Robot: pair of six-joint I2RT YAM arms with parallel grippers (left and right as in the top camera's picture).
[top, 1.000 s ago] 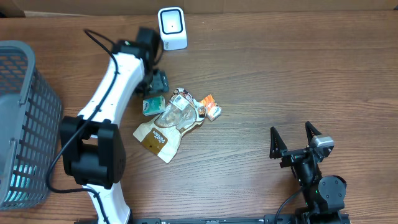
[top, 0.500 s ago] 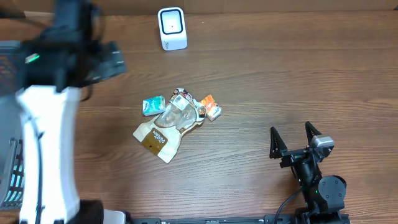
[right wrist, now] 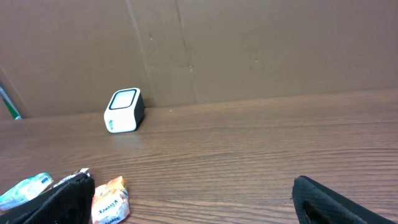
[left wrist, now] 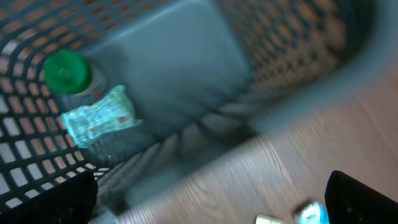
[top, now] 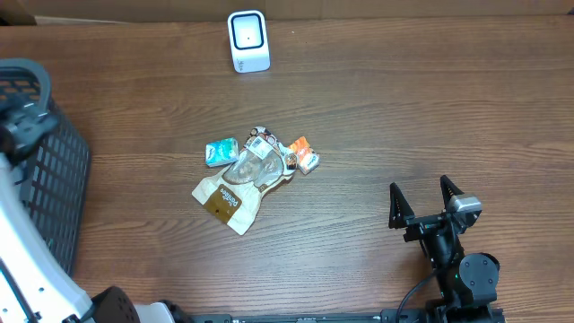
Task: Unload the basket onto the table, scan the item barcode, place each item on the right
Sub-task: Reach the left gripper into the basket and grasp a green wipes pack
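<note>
Left arm has swung away from the item pile since a second ago and now sits at the far left edge of the brown wooden table (top: 404,108). Left tool (left wrist: 208,186) hangs over the rim of the grey plastic mesh basket (top: 63,179), fingers spread wide with nothing between them. Wrist view is blurred. Inside the basket: a round green cap (left wrist: 65,71) on what looks like a bottle, with a crinkled pale-teal wrapper (left wrist: 99,115) just beside it; cannot tell whether they touch. Right tool (top: 420,190) has not moved. It sits at the near right of the table, fingers wide apart and empty, well apart from the goods. White box-shaped barcode scanner (top: 247,40) stands upright at the far edge. Near the table centre, clustered together, lie a small teal packet (top: 221,151), a tan pouch with clear window (top: 231,190) and a small orange packet (top: 303,154). None is in either tool.
</note>
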